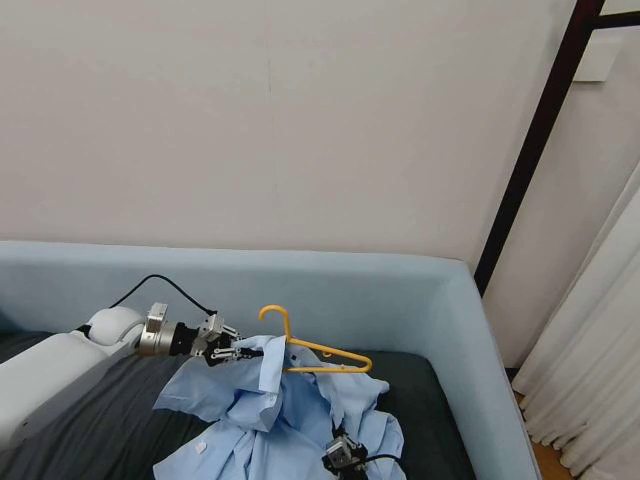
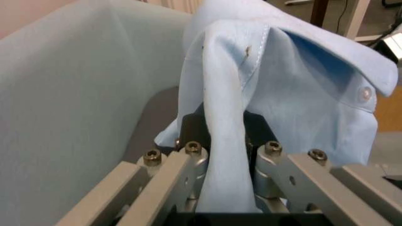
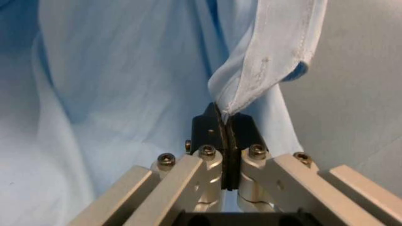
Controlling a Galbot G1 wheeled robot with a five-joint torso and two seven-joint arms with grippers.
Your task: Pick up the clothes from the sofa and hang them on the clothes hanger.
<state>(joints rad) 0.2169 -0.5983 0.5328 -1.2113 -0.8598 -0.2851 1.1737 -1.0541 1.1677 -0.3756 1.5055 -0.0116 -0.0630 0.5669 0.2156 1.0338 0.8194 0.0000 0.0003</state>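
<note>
Two grippers have hold of one garment, and we see both at work over the sofa. Our left gripper (image 1: 243, 350), at the end of the white arm that reaches in from the left across the seat, is clenched on a fold of the light-blue button-up shirt (image 1: 285, 425) near its collar. In the left wrist view the left gripper (image 2: 223, 141) has a narrow stitched band of the shirt (image 2: 295, 80) running down between its dark pads, with the buttoned collar arching above it. Our right gripper (image 1: 341, 455) sits low at the near edge of the head view, down among the crumpled cloth. In the right wrist view the right gripper (image 3: 224, 123) is pinched tight on a thin hemmed edge of the shirt (image 3: 125, 84), its two black fingertips pressed together with the fabric between them. The shirt lies heaped on the dark grey seat cushion (image 1: 90, 420) of the pale blue-grey upholstered sofa (image 1: 400, 300), its collar end held up above the seat by the left gripper. A yellow plastic clothes hanger (image 1: 325, 352) rests at the top of the heap, hook upright, one arm bare and reaching toward the right, the other side covered by the collar. Behind the sofa we see a plain off-white wall (image 1: 250, 120), a black slanting pole (image 1: 530, 140) and white curtains (image 1: 600, 360) on the right.
</note>
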